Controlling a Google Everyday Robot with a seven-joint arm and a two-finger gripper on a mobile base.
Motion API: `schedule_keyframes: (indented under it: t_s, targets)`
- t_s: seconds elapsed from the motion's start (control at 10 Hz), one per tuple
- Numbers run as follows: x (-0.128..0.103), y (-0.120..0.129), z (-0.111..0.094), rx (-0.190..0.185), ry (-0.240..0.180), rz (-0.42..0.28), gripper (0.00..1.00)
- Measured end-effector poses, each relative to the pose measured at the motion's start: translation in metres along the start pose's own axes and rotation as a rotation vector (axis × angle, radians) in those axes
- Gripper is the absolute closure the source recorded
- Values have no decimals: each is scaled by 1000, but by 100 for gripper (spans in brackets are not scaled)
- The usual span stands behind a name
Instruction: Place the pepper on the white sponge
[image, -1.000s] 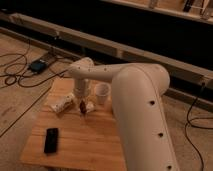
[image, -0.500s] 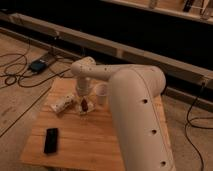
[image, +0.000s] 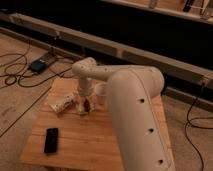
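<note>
1. Wooden worktop (image: 100, 142), light beige floor w/ cables behind.
2. Pincer (image: 86, 103) near far edge, pointing down, letting go of pepper (image: 87, 105).
3. White sponge (image: 84, 108) directly under pepper.
4. White cup (image: 101, 92) just beside; contents not visible.

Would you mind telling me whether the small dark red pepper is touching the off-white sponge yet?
Cannot tell: in the camera view the gripper partly covers the pepper and sponge.
</note>
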Motion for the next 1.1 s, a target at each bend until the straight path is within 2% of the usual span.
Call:
schedule_keyframes:
  t_s: [0.1,0.7,0.9,1.1]
  targets:
    - [0,1,1,-1,5,-2,20]
    - [4,8,3,-18,28,-25,20]
    - [1,10,-7,-20,8,-37,20]
    - [-2,16,-26,-37,-34,-62,20]
